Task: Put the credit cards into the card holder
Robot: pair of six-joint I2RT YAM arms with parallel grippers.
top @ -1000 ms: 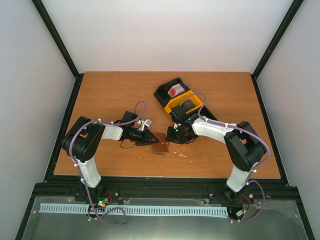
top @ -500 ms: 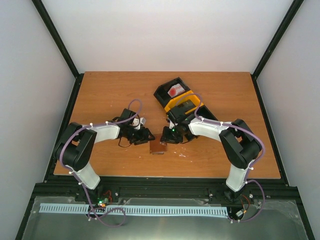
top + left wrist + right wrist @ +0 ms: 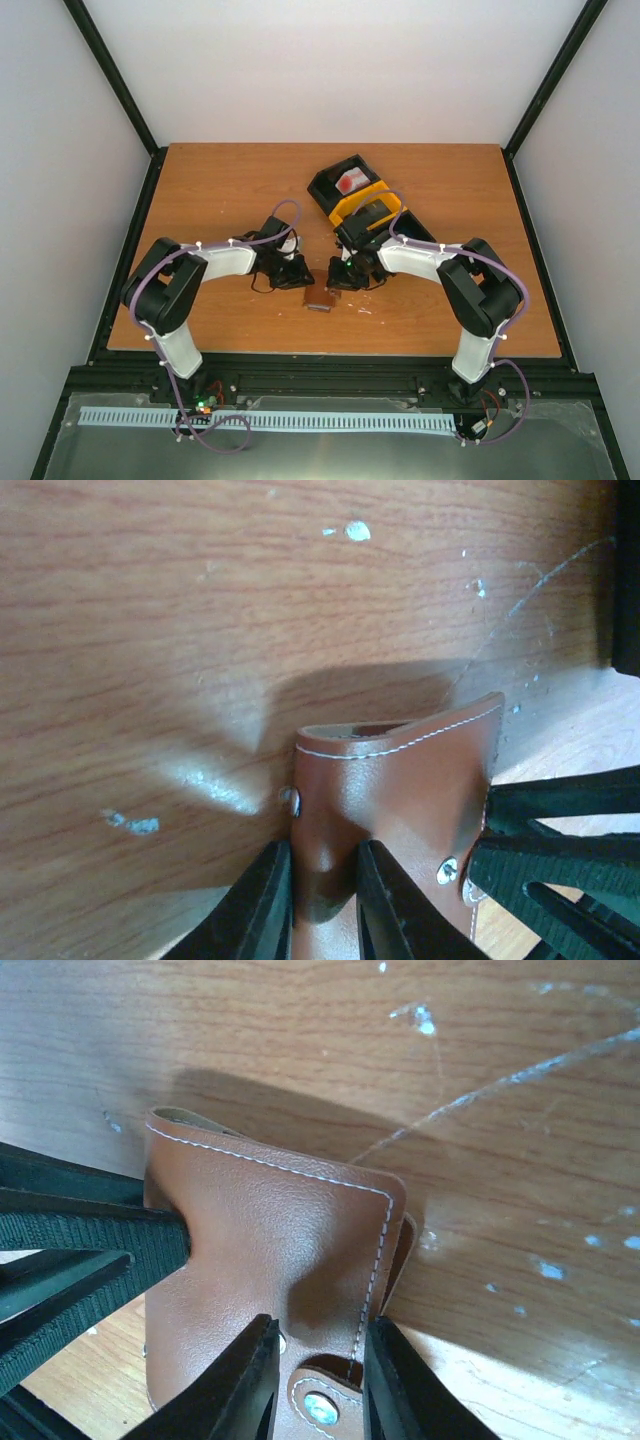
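Opening stage, apparently: fingers of left gripper and right gripper each pinch card holder; next, spread it apart.

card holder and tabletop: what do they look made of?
The card holder: leather or faux leather, can't tell which. Brown, smooth with a soft sheen, fine grain, white edge stitching.
The tabletop: wood or wood-look laminate, can't tell which. Reddish-brown streaked grain, semi-matte, with pale scratches and chipped flecks.
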